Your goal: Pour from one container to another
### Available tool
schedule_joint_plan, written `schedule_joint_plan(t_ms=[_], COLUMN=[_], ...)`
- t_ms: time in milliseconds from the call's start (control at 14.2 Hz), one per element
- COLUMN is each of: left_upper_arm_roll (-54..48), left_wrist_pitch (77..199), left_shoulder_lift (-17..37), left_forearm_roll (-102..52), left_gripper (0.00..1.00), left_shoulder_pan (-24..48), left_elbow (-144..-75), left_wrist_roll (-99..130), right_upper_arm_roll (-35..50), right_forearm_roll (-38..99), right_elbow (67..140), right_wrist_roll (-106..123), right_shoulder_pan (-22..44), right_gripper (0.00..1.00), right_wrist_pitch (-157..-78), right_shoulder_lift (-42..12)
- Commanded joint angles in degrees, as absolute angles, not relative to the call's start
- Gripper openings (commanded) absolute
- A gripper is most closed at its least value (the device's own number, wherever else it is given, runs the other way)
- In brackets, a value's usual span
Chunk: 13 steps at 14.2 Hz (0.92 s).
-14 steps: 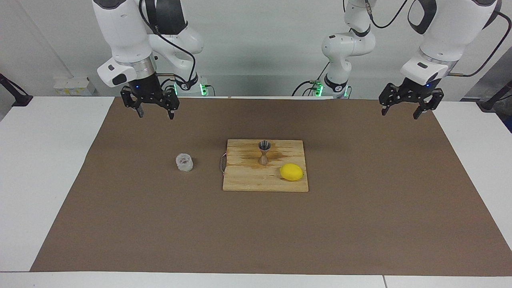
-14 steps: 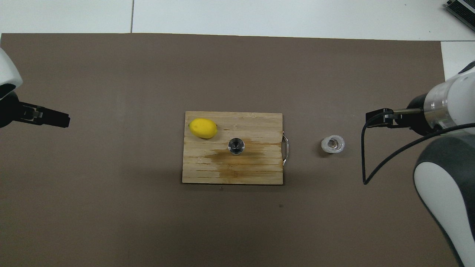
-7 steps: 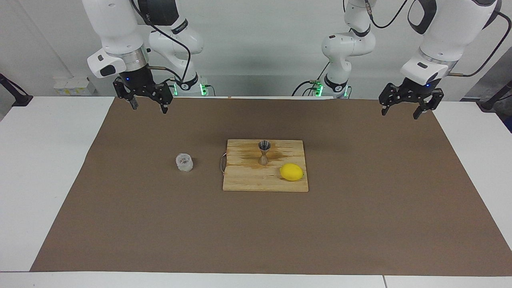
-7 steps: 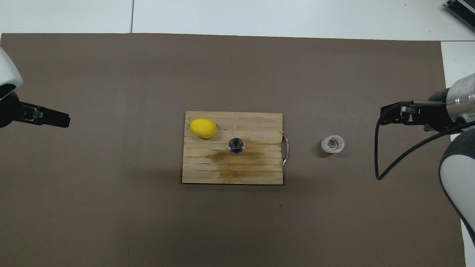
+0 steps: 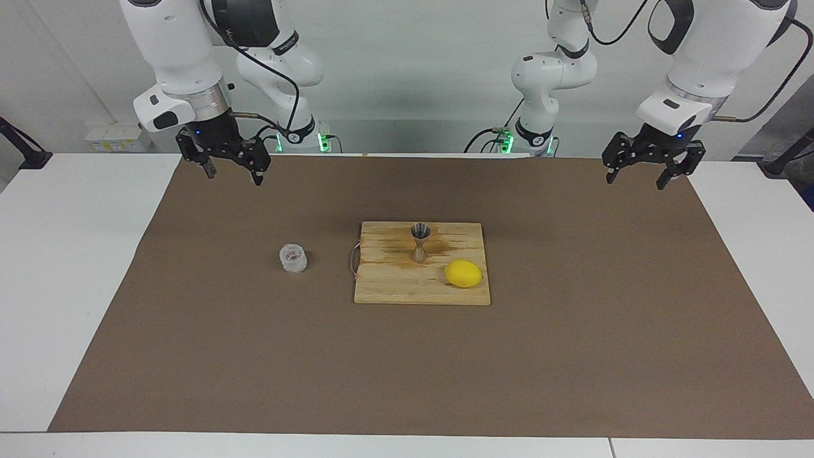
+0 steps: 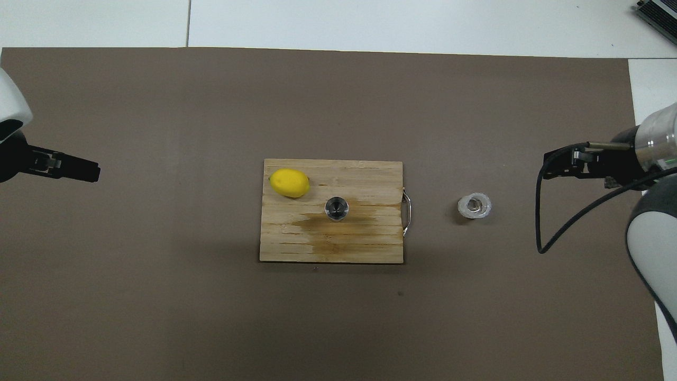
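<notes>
The small clear cup (image 5: 293,258) (image 6: 474,206) with something reddish inside stands on the brown mat, beside the board toward the right arm's end. The steel hourglass jigger (image 5: 420,242) (image 6: 337,208) stands upright on the wooden cutting board (image 5: 394,286) (image 6: 296,248). My right gripper (image 5: 233,175) (image 6: 552,166) hangs open and empty in the air over the mat at the right arm's end, well apart from the cup. My left gripper (image 5: 636,180) (image 6: 87,170) waits open and empty over the mat at the left arm's end.
A yellow lemon (image 5: 463,273) (image 6: 289,183) lies on the board beside the jigger. A darker wet-looking stain spreads over the board around the jigger. A thin wire handle (image 6: 406,213) sticks out of the board's edge toward the cup.
My right gripper has risen a little and drawn back toward the right arm's end of the table, away from the cup. The left arm, cup and jigger have not moved.
</notes>
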State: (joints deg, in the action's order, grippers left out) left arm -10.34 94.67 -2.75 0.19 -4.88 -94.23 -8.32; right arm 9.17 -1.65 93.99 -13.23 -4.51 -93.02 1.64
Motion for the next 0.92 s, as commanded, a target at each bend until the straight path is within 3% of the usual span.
schedule_joint_plan(t_ms=[0, 846], left_upper_arm_roll=[-10.1, -10.2], left_wrist_pitch=[95.3, 95.3], left_shoulder_lift=[-2.5, -2.6], left_forearm_roll=[-0.4, -0.4], left_gripper=[1.0, 1.0], left_shoulder_pan=[-4.7, -4.6], left_elbow=[-94.2, -94.3], left_wrist_roll=[-8.9, -8.9], right_upper_arm_roll=[9.7, 9.7], right_forearm_roll=[-1.1, -0.1], right_elbow=[94.7, 95.8], right_wrist_roll=[-9.4, -9.3], right_shoulder_pan=[-5.4, -5.5], right_gripper=[1.0, 1.0], right_wrist_pitch=[-92.3, -92.6], right_shoulder_lift=[2.0, 2.7])
